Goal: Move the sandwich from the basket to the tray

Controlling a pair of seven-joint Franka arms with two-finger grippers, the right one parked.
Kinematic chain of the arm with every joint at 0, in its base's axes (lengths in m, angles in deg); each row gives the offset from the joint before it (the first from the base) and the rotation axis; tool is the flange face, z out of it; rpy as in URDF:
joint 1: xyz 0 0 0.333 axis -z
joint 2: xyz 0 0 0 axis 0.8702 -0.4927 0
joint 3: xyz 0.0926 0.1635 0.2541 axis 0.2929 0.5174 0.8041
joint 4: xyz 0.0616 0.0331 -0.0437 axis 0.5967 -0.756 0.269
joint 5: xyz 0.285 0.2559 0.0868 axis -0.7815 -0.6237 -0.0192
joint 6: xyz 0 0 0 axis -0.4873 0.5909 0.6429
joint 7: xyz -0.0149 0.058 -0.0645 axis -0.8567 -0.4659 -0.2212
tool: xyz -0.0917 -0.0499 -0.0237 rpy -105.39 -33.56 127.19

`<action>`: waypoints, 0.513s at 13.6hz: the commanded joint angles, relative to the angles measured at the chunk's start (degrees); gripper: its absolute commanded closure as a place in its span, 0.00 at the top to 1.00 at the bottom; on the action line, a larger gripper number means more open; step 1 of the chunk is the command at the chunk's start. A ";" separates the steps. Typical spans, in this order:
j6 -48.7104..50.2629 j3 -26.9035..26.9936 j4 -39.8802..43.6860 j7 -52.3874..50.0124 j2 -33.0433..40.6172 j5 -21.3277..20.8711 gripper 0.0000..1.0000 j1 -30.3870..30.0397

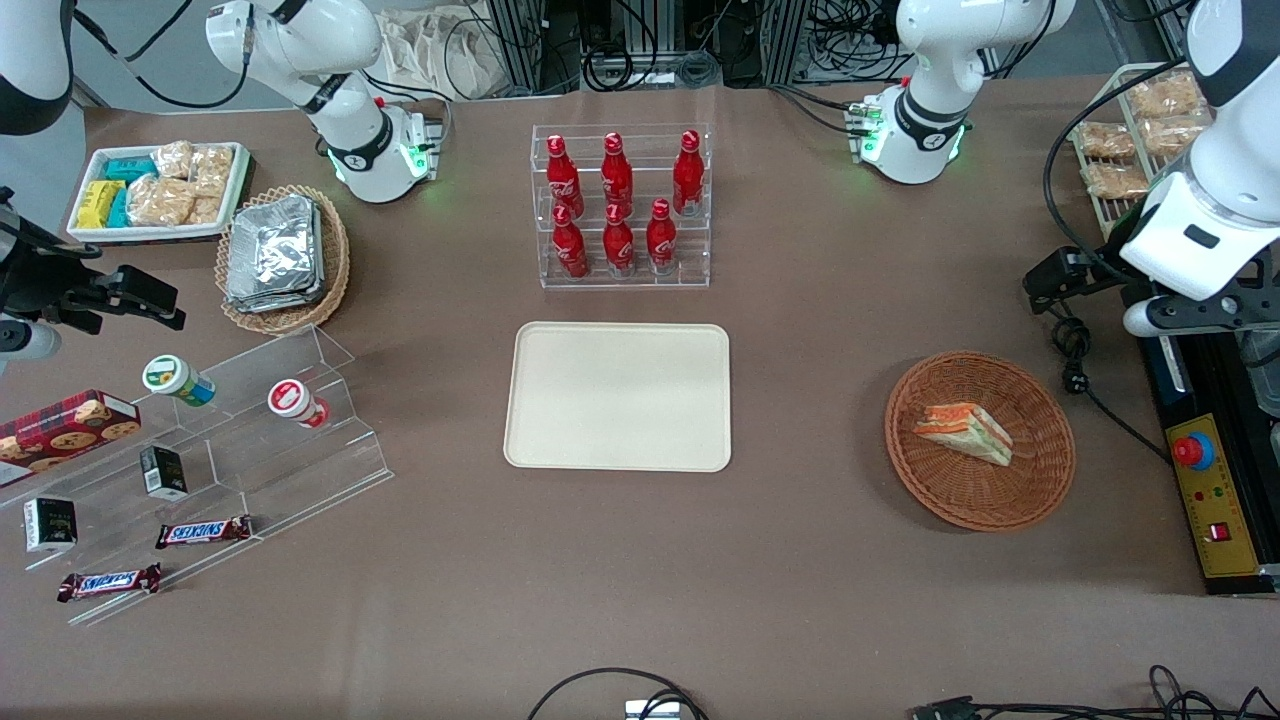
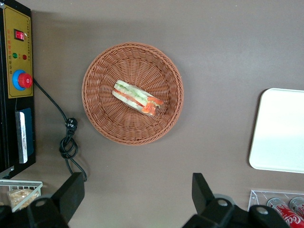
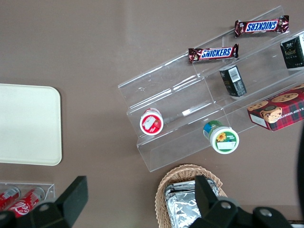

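Reach for sandwich [image 2: 137, 97] in basket [image 2: 102, 118].
My gripper [image 2: 135, 199] hangs high, fingers spread, empty; I should descend centred, straddling the wedge's long sides.

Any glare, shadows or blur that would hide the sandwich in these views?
Front view: even light, sandwich sharp in the basket, soft shadow beside the basket; the tray is bright but not blown out. Left wrist view: sandwich crisp, open gripper over bare table, casting no shadow on it. Right wrist view: sandwich not in view.

Bare table [image 1: 810, 400] between basket [image 1: 1040, 470] and tray [image 1: 618, 450]
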 commanded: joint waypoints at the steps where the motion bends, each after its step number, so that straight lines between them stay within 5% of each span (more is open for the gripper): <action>1: 0.21 0.96 1.62 0.34 -0.40 0.25 1.00 1.11; 7: 0.21 0.96 1.10 -0.62 -1.19 0.25 1.00 0.84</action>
